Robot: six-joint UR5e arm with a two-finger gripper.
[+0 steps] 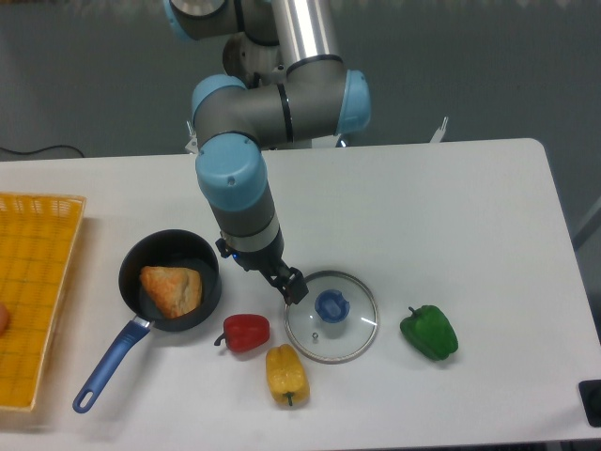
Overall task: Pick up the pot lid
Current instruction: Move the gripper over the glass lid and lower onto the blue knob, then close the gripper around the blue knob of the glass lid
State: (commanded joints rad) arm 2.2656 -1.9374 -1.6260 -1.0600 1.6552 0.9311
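the pot lid (331,318) lies on the surface (470,207). right of it, a lone pepper (429,332); just left, a second pepper (246,332); front-left, a third pepper (286,374); farther left, a pan (126,272) holding a pastry (172,289).
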